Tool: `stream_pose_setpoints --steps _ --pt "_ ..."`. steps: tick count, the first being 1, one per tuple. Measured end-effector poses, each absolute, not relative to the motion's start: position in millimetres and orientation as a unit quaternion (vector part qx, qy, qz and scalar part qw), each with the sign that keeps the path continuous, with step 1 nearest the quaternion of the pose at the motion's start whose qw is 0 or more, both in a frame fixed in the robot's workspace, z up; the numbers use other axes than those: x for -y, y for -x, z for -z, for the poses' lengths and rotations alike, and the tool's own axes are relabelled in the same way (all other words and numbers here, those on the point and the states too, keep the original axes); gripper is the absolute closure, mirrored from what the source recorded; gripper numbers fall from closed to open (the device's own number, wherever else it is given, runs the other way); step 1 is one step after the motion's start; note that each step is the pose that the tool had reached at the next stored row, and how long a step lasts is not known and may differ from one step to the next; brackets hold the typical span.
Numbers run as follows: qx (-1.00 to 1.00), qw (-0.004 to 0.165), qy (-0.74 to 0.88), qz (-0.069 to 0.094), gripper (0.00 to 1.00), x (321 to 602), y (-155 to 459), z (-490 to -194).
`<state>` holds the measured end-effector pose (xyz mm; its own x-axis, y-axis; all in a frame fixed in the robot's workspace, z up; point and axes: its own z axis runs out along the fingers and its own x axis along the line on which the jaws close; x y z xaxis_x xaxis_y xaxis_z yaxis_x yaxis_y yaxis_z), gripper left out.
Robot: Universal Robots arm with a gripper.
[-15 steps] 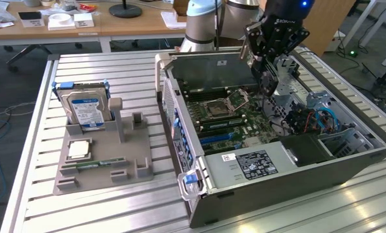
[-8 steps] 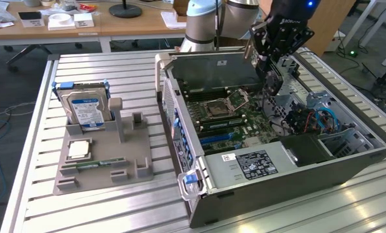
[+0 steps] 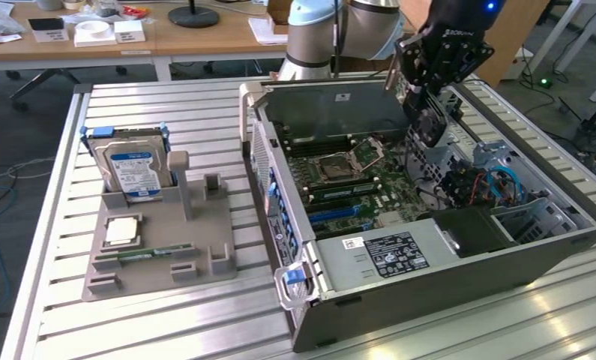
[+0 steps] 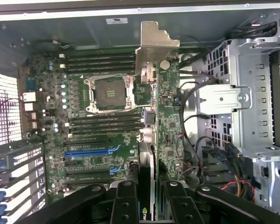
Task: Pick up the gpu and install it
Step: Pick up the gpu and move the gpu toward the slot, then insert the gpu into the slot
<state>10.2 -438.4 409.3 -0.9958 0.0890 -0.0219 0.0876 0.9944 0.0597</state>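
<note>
My gripper [image 3: 429, 88] hangs over the far right part of the open computer case [image 3: 308, 315] and is shut on the gpu [image 3: 426, 124], a dark card held on edge above the motherboard [image 3: 342, 176]. In the wrist view the gpu [image 4: 148, 154] runs away from my gripper [image 4: 151, 207] edge-on, with its silver end bracket [image 4: 155, 46] at the far end. The black fingers [image 4: 125, 203] press on both sides of the card. The card floats over the board, beside the socket area, apart from the blue expansion slots [image 4: 91, 151].
The bare processor socket [image 4: 109, 93] and memory slots lie to the left of the card. A metal drive cage [image 4: 252, 102] and loose cables [image 4: 200, 154] crowd one side. The power supply [image 3: 393, 255] sits at the case's near end. A grey fixture [image 3: 157, 247] holds a hard drive [image 3: 133, 169] and memory stick [image 3: 153, 253].
</note>
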Motion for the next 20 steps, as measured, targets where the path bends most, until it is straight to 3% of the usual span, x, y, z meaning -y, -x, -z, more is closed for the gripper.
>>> stream_pose_setpoints --steps 20 --pt "-0.999 0.012 -0.044 -0.029 0.74 438.5 -20.5 -409.3"
